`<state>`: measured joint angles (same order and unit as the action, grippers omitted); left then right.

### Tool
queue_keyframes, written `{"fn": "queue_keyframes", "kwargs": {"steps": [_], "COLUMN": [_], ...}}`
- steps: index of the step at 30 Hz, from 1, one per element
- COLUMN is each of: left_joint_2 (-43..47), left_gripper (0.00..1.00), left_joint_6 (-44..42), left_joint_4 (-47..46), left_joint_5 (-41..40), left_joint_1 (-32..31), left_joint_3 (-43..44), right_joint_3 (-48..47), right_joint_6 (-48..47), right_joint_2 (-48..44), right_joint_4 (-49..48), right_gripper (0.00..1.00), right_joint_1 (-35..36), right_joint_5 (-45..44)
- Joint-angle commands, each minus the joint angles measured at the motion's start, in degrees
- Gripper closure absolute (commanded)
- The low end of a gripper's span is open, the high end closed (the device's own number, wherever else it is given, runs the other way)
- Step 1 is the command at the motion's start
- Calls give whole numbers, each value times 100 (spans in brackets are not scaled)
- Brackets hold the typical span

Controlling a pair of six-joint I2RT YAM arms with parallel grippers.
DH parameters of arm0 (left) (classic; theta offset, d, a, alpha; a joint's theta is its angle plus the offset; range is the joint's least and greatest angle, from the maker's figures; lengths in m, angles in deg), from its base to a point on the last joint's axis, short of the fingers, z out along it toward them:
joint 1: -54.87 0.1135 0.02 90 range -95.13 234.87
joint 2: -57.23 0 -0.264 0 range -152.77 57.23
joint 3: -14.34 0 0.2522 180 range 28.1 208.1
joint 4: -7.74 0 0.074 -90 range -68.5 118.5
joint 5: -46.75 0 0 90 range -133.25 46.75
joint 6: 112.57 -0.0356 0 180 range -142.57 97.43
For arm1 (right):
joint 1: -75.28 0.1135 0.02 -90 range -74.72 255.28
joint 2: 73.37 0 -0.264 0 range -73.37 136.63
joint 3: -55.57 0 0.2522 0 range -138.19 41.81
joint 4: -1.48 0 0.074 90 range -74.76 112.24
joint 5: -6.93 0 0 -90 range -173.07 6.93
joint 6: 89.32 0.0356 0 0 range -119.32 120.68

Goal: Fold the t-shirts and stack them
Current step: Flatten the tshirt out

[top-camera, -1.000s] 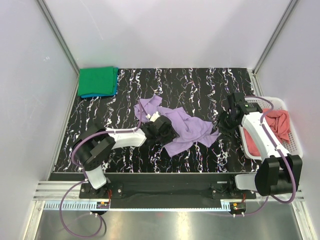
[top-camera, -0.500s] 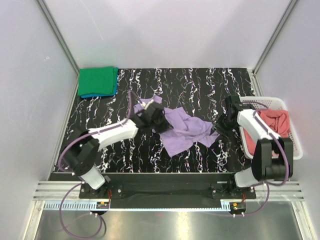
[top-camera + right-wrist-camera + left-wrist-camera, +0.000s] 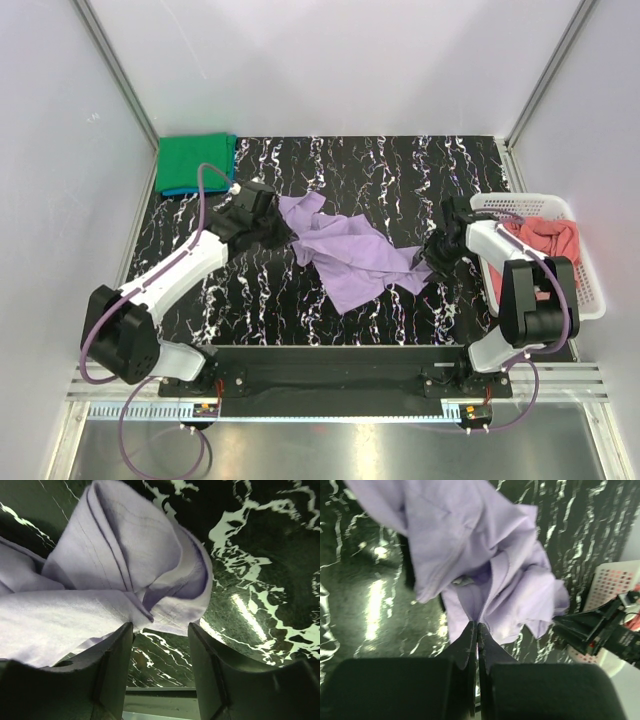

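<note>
A light purple t-shirt (image 3: 345, 252) lies crumpled in the middle of the black marbled table. My left gripper (image 3: 278, 232) is shut on its left edge; the left wrist view shows the cloth (image 3: 485, 575) pinched between the closed jaws (image 3: 477, 625). My right gripper (image 3: 428, 257) is open at the shirt's right edge, and the purple cloth (image 3: 125, 580) lies just ahead of its spread jaws (image 3: 160, 630). A folded bright green shirt (image 3: 194, 160) lies on a blue one (image 3: 200, 189) at the far left corner. A salmon pink shirt (image 3: 548, 243) sits in the basket.
The white lattice basket (image 3: 590, 290) stands at the table's right edge, beside the right arm. White walls and metal posts enclose the table on the left, back and right.
My left gripper has moved up and to the left with the purple shirt's edge, drawing the cloth out leftward. My right gripper has shifted slightly left, closer to the shirt's right edge.
</note>
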<state>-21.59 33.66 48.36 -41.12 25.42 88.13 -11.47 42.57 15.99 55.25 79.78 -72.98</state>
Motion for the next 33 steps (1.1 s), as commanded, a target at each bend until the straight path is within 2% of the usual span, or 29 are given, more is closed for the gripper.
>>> {"fn": "queue_keyframes", "kwargs": {"steps": [1,11,13,14,15,16,19,24,29,31,33], "left_joint_2": [113,78,34,17,-36,-80,-352,-782,-530,-336,-344], "left_gripper": [100,100,100,100,100,100,100,100,100,100,100], "left_joint_6": [-323,-806,-928,-964,-1008,-1130,-1490,-2080,-2327,-2283,-2230], "left_joint_4": [93,435,514,531,532,566,742,1461,1771,1806,2103], "left_joint_5": [191,227,244,253,288,340,306,-343,-346,-248,-108], "left_joint_1": [167,853,1002,1046,1099,1204,1476,1732,2206,2478,2576], "left_joint_3": [62,316,386,430,465,509,764,1440,1582,1974,2528], "right_joint_3": [36,107,55,37,11,-42,-672,-1150,-938,-1575,-2367], "right_joint_6": [109,206,188,136,101,65,-154,-356,-822,-928,-1007], "right_joint_2": [72,292,345,371,371,354,100,-856,-1553,-1598,-1142], "right_joint_4": [-73,-213,-257,-265,-257,-213,287,1043,833,614,657], "right_gripper": [44,50,57,65,80,87,100,100,100,100,100], "right_joint_1": [201,228,219,228,219,228,228,219,-36,-325,-387], "right_joint_5": [-103,-525,-508,-499,-482,-490,-691,-1148,-1958,-1792,-1712]}}
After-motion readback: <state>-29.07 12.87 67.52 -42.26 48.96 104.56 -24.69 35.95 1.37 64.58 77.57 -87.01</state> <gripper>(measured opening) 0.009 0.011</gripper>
